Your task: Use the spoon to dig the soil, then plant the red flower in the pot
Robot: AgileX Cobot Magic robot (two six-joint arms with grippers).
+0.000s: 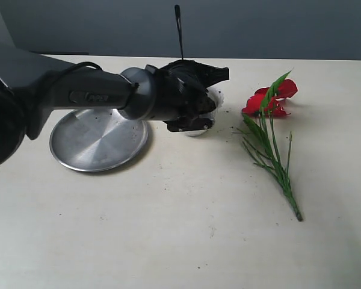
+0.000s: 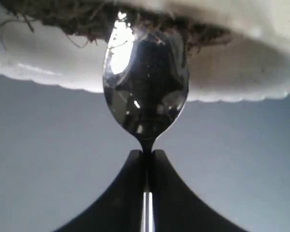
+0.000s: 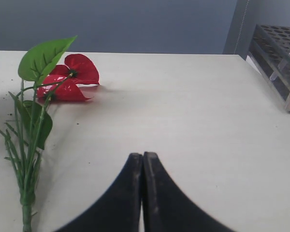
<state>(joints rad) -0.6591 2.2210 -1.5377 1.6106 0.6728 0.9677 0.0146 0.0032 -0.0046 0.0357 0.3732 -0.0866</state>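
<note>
My left gripper is shut on the neck of the silver spoon. The spoon's tip is pushed into the dark fibrous soil inside the white scalloped pot. In the exterior view the left gripper hangs over the pot and hides most of it, while the spoon handle sticks straight up. The red flower lies flat on the table to the right of the pot, its green stem pointing to the front. My right gripper is shut and empty, near the flower.
A round steel plate lies left of the pot, partly under my left arm. Soil crumbs are scattered between pot and flower. A test-tube rack stands at the table's right edge in the right wrist view.
</note>
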